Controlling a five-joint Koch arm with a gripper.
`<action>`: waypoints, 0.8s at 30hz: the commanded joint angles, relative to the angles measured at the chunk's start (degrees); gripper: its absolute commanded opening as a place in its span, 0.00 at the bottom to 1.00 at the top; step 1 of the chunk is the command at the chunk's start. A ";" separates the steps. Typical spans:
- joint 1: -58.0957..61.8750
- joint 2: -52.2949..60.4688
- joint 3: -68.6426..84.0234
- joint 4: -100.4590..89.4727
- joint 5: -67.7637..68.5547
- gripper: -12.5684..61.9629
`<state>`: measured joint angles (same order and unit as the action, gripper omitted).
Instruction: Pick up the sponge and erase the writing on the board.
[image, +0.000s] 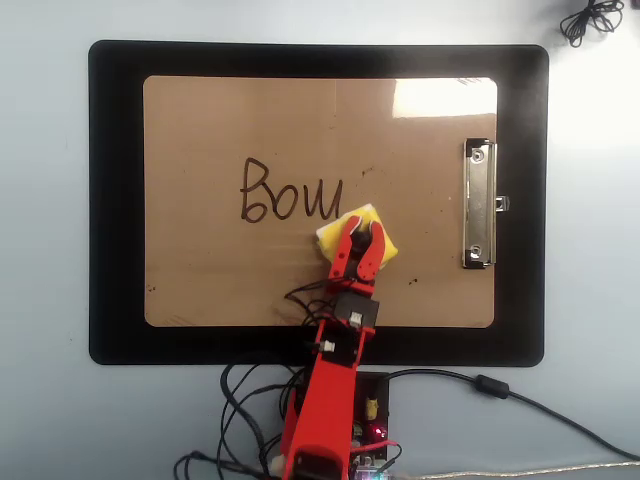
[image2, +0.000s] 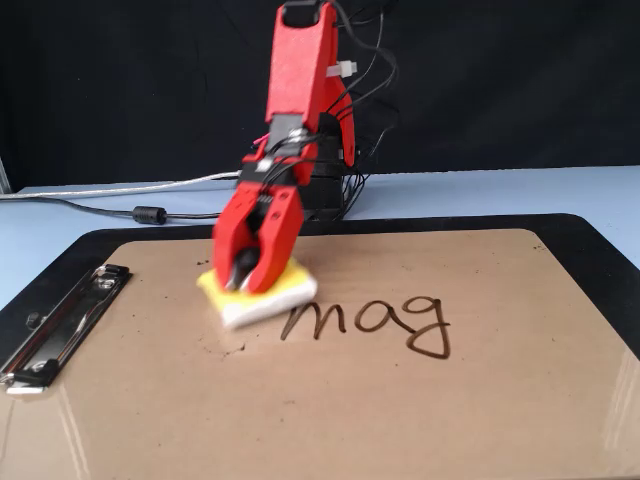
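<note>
The tan board (image: 200, 270) (image2: 480, 420) lies on a black mat (image: 115, 200), its silver clip (image: 478, 205) (image2: 60, 325) at the right in the overhead view. Dark brown writing "Bow" (image: 290, 192) (image2: 375, 318) shows on it; no exclamation mark shows beside it. The yellow sponge (image: 332, 230) (image2: 285, 290) rests flat on the board just right of the letters in the overhead view. My red gripper (image: 359, 232) (image2: 250, 280) is shut on the sponge and presses it down.
The arm's base and tangled cables (image: 250, 400) sit at the bottom edge of the overhead view. A grey cable (image: 520, 400) runs off to the right. A coiled black wire (image: 590, 18) lies at the top right corner. Pale blue table surrounds the mat.
</note>
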<state>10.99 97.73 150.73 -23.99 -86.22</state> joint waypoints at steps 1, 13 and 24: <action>-0.09 7.21 1.58 -0.44 -0.79 0.06; -2.46 -31.46 -39.29 -0.35 -0.62 0.06; -8.26 3.96 -3.78 1.05 -0.70 0.06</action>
<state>2.20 96.86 146.69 -22.41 -86.31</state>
